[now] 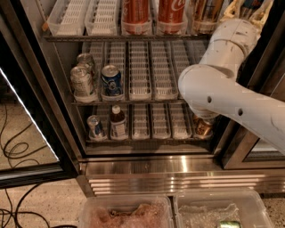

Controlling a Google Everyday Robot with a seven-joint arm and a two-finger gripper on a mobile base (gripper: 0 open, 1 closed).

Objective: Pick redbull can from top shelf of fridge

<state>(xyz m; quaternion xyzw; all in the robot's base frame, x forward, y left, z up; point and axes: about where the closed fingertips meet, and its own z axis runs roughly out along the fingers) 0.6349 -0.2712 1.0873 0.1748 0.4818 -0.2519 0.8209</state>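
The fridge (178,171) stands open in front of me, its racks fitted with white ribbed lanes. Its top shelf (111,37) runs along the upper edge of the camera view and holds two red Coca-Cola cans (136,15) and a brownish can (205,15) to their right. My gripper (248,10) is up at the right end of that shelf, cut off by the top of the view, with the thick white arm (222,89) sweeping down to the right. A dark blue patch shows at the gripper. Whether it is the redbull can I cannot tell.
The middle rack holds silver cans (82,82) and a dark-blue can (111,81). The lowest rack has a small blue-and-silver can (95,127), a dark bottle (117,122) and a copper can (202,127). The black-framed glass door (26,102) stands open at left. Clear plastic bins (127,213) sit below.
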